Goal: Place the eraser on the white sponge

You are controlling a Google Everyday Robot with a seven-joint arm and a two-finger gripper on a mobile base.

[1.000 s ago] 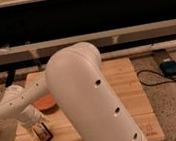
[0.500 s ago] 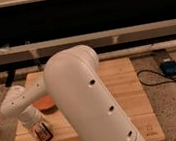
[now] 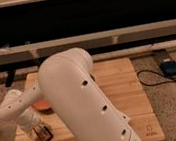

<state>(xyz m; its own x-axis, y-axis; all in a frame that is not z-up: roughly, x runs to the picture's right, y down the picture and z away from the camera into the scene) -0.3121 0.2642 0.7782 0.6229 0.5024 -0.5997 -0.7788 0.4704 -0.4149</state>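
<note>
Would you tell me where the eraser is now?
The eraser is low on the view's left, at the gripper, near the table's front corner and just below the orange bowl.

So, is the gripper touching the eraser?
Cannot tell. In the camera view the gripper is low over the wooden table, lower left of the picture, with the eraser right at its tip; neither contact nor gap shows.

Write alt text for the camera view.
A large white robot arm bends over a wooden table, its gripper down at the eraser near the front left corner, beside an orange bowl. A blue device with cables lies on the floor to the right.
</note>
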